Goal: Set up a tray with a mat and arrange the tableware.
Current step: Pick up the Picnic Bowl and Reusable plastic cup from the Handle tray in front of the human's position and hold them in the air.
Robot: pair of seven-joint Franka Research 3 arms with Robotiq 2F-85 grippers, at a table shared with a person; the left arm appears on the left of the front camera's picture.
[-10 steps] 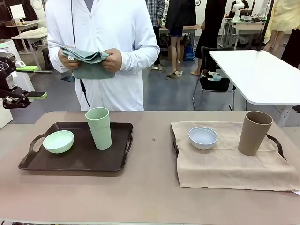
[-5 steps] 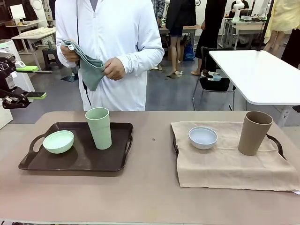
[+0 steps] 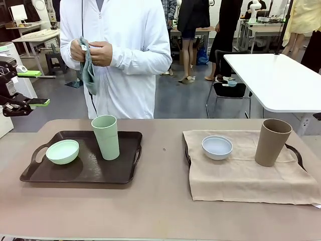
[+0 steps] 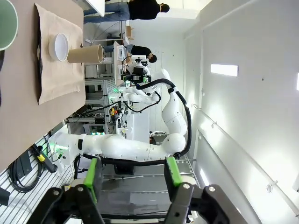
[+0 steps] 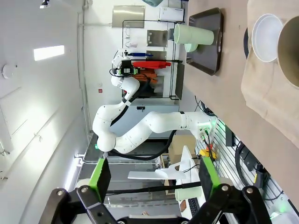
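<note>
Left: dark tray (image 3: pixel 85 173) holding mint green bowl (image 3: pixel 62 151) and upright mint green cup (image 3: pixel 106 137). Right: beige mat (image 3: pixel 241 178) draped over second tray (image 3: pixel 299 155), carrying pale blue-grey bowl (image 3: pixel 217 147) and upright brown cup (image 3: pixel 271 142).

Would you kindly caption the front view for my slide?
Person holding a grey-green cloth; mint bowl and mint cup on a dark tray, blue-grey bowl and brown cup on a beige mat.

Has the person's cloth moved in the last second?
Yes. The cloth went from spread wide to bunched and higher, shifting picture-left; it now hangs above the mint cup's left edge.
</note>
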